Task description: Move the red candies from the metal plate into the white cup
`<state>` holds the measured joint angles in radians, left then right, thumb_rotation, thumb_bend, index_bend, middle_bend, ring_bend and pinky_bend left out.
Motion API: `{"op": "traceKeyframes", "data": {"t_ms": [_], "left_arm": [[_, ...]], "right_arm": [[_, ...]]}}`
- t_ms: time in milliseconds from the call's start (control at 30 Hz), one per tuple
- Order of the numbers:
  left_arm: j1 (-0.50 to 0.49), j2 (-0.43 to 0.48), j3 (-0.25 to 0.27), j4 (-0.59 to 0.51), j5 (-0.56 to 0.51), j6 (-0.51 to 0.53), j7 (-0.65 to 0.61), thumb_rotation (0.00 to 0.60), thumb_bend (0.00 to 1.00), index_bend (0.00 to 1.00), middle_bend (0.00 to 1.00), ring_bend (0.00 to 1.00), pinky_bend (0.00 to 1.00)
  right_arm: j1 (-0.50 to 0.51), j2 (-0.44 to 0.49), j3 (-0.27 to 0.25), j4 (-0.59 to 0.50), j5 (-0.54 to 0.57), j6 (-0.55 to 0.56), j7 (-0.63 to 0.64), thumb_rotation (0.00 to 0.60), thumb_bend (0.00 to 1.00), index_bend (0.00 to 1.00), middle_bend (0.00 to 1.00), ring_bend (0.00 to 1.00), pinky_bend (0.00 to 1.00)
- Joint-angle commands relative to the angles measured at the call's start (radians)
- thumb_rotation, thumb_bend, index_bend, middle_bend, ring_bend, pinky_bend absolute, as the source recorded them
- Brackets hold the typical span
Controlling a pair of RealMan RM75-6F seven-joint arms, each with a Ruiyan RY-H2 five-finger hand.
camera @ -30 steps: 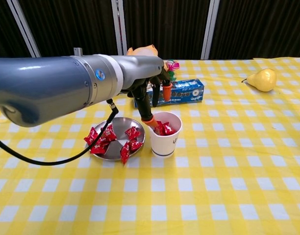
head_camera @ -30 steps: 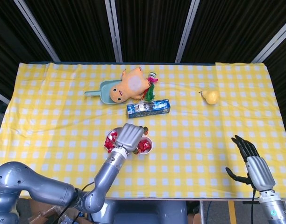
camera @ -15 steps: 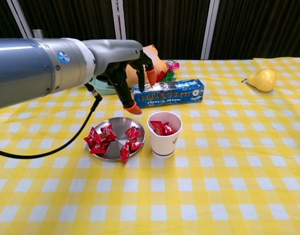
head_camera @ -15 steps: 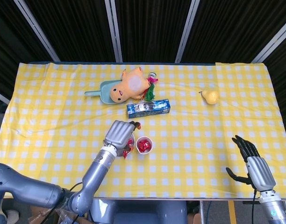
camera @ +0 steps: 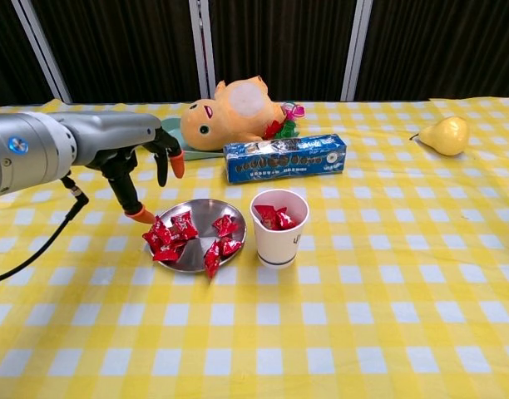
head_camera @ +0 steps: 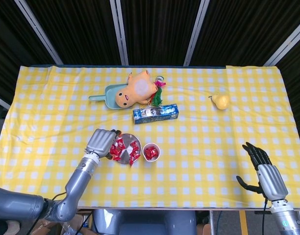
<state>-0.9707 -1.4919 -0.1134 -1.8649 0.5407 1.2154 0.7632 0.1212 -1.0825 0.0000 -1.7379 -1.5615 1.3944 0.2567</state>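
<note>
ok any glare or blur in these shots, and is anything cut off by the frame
Head view: sharp and evenly lit, soft short shadows; the right hand sits whole near the lower edge. Chest view: the round metal plate catches a pale sheen but the red wrapped candies stay readable; the left hand is crisp, its grey arm cut off at the left edge, and the white paper cup is in focus.

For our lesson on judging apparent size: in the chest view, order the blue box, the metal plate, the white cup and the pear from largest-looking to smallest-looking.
1. blue box
2. metal plate
3. white cup
4. pear

The cup looks clearly larger than the pear; the pear lies farther from the camera, so their true order is unsure.
</note>
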Motion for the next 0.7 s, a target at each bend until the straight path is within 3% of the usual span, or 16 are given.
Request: {"op": "traceKeyframes", "data": {"t_ms": [33,433,700], "left_arm": [[0.007,-0.015,0.012,0.044,-0.018,-0.027,-0.003,0.6,0.19,0.31,0.36,0.85,0.92],[-0.016,-0.123,0.005,0.198,-0.083,-0.08,0.04,0.6,0.23,0.34,0.37,0.85,0.92],[-0.04,-0.175,-0.012,0.24,-0.098,-0.089,0.079,0.6,0.23,0.37,0.4,0.85,0.92]], "right_arm": [[0.001,0.0,0.0,-0.001,0.002,-0.002,0.0,0.6,0.36,0.0,0.0,0.0,0.0],[0.001,0.004,0.001,0.0,0.004,-0.005,0.013,0.6,0.36,0.0,0.0,0.0,0.0],[0.004,0.006,0.002,-0.001,0.005,-0.009,0.021,0.6,0.36,0.0,0.0,0.0,0.0]]}}
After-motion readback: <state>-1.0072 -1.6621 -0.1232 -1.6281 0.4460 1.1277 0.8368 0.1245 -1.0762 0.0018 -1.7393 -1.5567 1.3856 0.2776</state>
